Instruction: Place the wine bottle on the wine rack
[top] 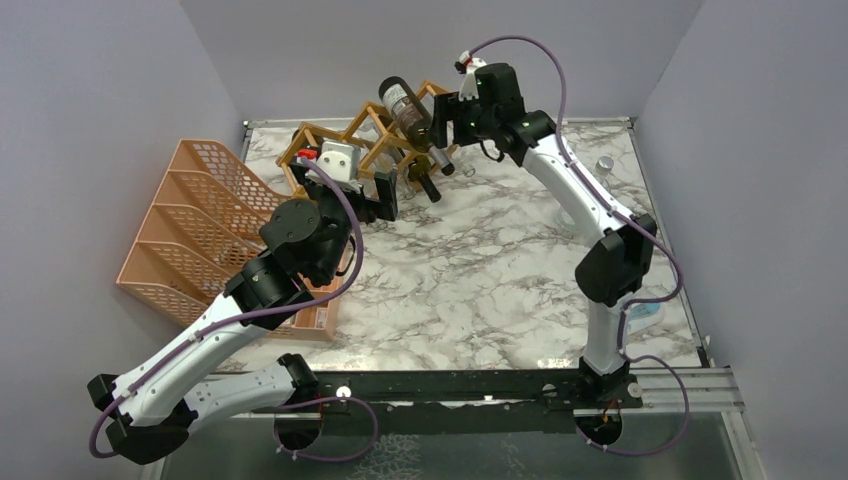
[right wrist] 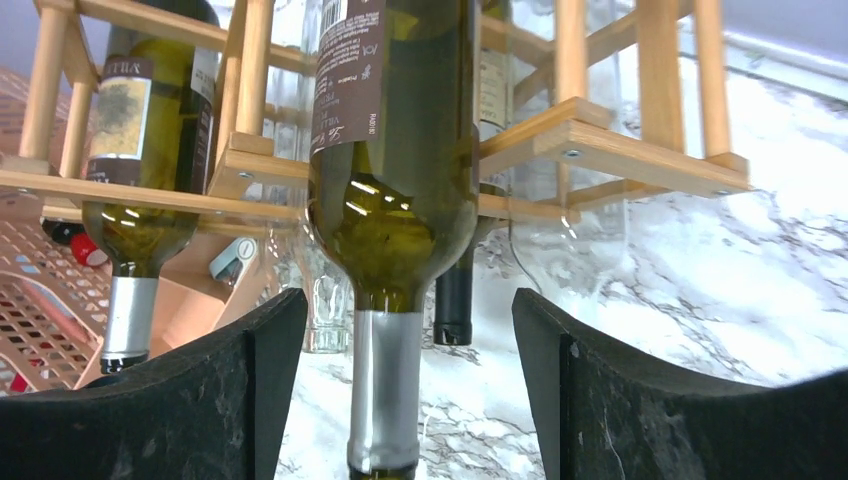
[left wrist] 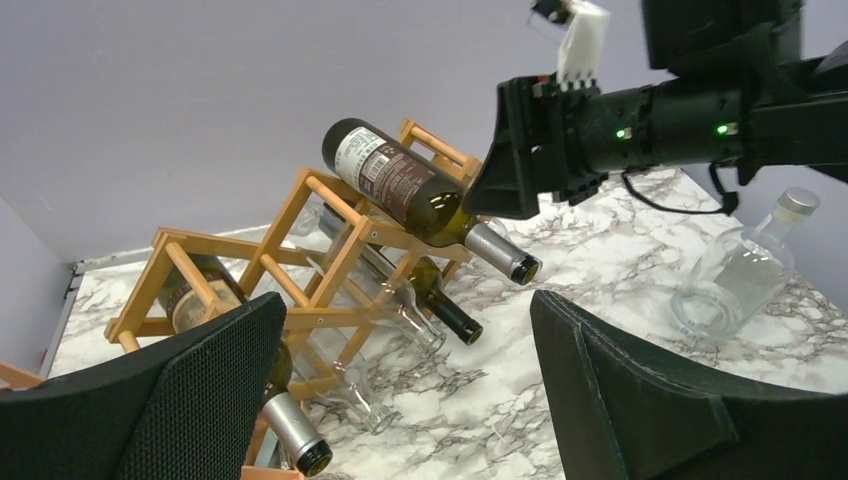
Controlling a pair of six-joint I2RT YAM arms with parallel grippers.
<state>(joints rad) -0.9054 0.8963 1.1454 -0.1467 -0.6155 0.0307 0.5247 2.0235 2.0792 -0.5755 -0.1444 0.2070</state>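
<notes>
The wine bottle [top: 407, 110], dark green with a brown label and a silver-capped neck, lies tilted in a top cell of the tan wooden wine rack [top: 345, 140] at the back of the table. My right gripper [top: 443, 125] is open, with a finger on each side of the bottle's neck [right wrist: 387, 390] and a gap on both sides. In the right wrist view the bottle [right wrist: 395, 150] rests on the rack's slats [right wrist: 600, 140]. My left gripper [top: 372, 198] is open and empty, high in front of the rack [left wrist: 300, 260], looking down at the bottle [left wrist: 400, 185].
Several other bottles, green and clear, fill the rack's lower cells [left wrist: 440, 300]. A salmon-pink mesh organizer [top: 190, 230] stands to the left. A clear glass bottle [left wrist: 740, 270] stands at the back right, also in the top view [top: 603, 165]. Walls enclose the marble table [top: 480, 290].
</notes>
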